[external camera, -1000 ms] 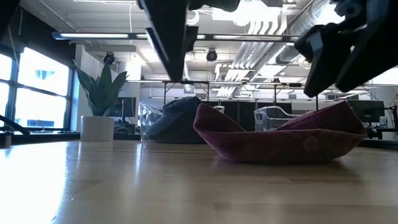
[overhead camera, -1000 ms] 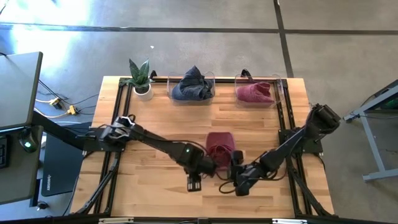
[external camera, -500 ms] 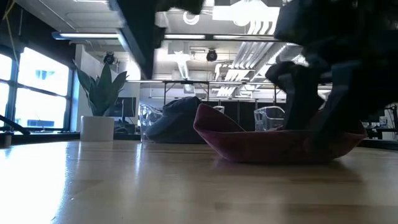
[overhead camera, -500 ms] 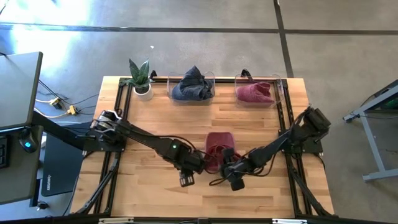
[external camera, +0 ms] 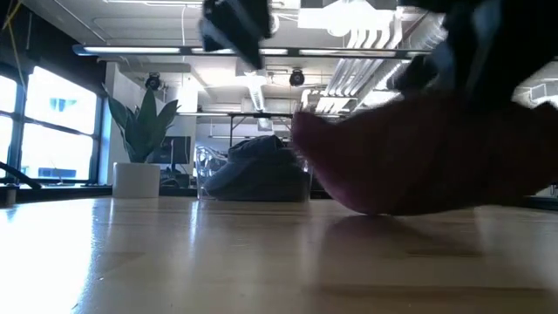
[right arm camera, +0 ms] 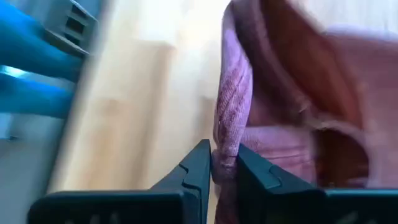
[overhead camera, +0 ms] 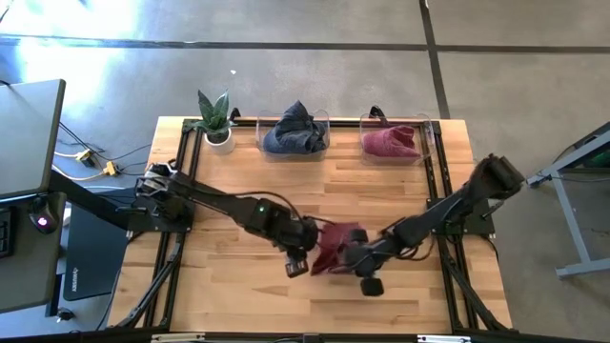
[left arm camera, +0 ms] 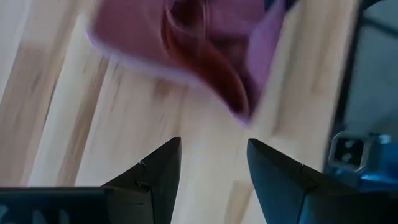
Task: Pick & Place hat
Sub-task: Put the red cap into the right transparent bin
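Left gripper (overhead camera: 303, 255), over the middle of the surface (overhead camera: 229, 295) toward the front edge, fingers (left arm camera: 155, 171) parted and empty, just beside the hat (overhead camera: 334, 246). Hat, maroon, near the surface's centre between the two grippers, its rim pinched in the right gripper (right arm camera: 222, 163), whose fingers (right arm camera: 198, 165) are closed on the fabric. Two clear bins (overhead camera: 295, 143) holding other hats stand along the back edge.

The near edge of the surface (overhead camera: 229, 295) lies bare, giving narrow room to pass. Both arms meet at the middle around the maroon hat (overhead camera: 334, 246), blocking that spot. Along the far edge stand a potted plant (overhead camera: 215, 119) and two clear bins (overhead camera: 294, 133), with gaps between them.
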